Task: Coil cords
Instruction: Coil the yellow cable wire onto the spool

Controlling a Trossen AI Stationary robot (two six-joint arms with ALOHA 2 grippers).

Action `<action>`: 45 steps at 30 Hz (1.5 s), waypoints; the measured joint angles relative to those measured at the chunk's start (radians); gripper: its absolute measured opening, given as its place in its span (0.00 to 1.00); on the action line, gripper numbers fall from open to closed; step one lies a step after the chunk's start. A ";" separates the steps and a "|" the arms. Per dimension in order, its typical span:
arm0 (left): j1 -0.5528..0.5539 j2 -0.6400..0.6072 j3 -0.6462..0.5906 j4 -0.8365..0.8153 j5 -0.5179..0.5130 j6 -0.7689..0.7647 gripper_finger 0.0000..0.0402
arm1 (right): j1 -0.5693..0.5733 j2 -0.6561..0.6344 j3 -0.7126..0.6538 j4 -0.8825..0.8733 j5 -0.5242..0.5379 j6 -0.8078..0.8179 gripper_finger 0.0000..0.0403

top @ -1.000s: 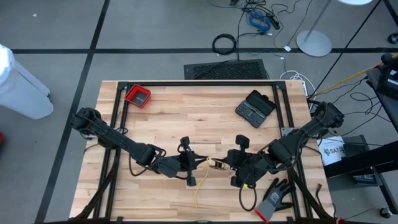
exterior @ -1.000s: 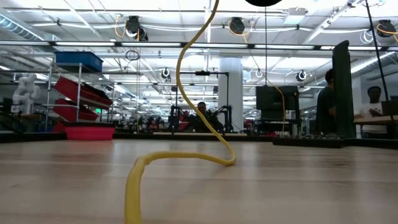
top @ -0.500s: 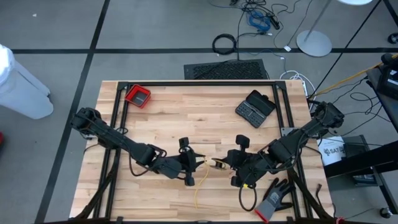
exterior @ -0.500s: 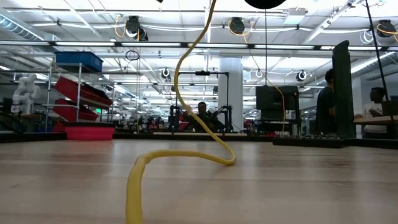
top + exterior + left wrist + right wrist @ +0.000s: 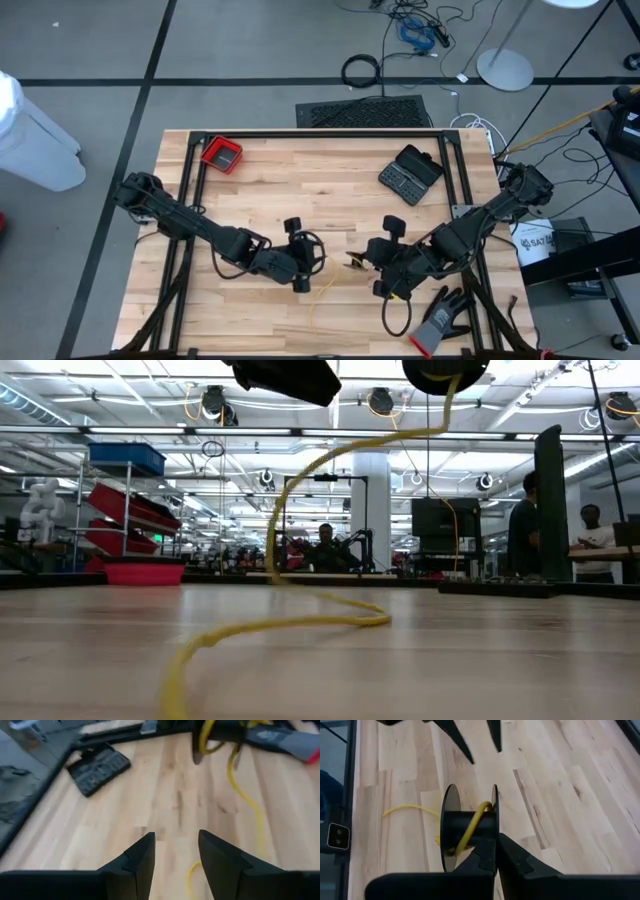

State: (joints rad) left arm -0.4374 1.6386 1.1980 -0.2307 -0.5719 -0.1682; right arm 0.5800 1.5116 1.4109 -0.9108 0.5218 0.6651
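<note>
My right gripper (image 5: 496,851) is shut on a small black spool (image 5: 467,832) that carries turns of the yellow cord (image 5: 470,827), above the table's near middle (image 5: 353,262). From the spool the yellow cord (image 5: 300,500) curves down, and its free end (image 5: 318,300) lies on the wood. My left gripper (image 5: 176,851) stands open just left of the spool (image 5: 318,258), with nothing between its fingers. A thin black cord loop (image 5: 397,318) lies under the right arm, beside the glove. My right gripper pinches the rim of one of the spool's flanges (image 5: 493,837) between its two fingers. The fingers slant down from the table's right side. The spool is lifted clear of the table, and the yellow cord hangs slack from its core to the wood.
A grey-black glove with a red cuff (image 5: 440,320) lies at the near right. A black case (image 5: 410,173) sits at the far right and a red tray (image 5: 222,153) at the far left. Black frame rails (image 5: 190,200) run along the table's sides.
My left gripper has opened and let go of the yellow cord, tipped downward and drawn slightly toward the table's left. The cord no longer rises to that gripper. It now arcs over to the spool, and its part on the table has shifted.
</note>
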 joint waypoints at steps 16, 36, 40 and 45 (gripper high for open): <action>-0.032 0.004 -0.048 0.053 0.220 -0.128 0.39 | 0.000 0.000 0.000 0.000 0.001 0.004 0.00; -0.116 0.262 -0.145 0.279 0.114 -0.113 0.56 | 0.027 0.000 0.002 -0.001 0.001 0.028 0.00; -0.145 0.305 -0.145 0.349 0.100 -0.112 0.68 | 0.031 0.000 0.002 -0.002 0.000 0.028 0.00; -0.161 0.359 -0.145 0.420 0.036 -0.087 0.72 | 0.030 0.000 0.002 -0.002 0.004 0.029 0.00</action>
State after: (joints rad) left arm -0.5984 1.9981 1.0531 0.1890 -0.5361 -0.2553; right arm 0.6099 1.5116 1.4128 -0.9130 0.5255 0.6941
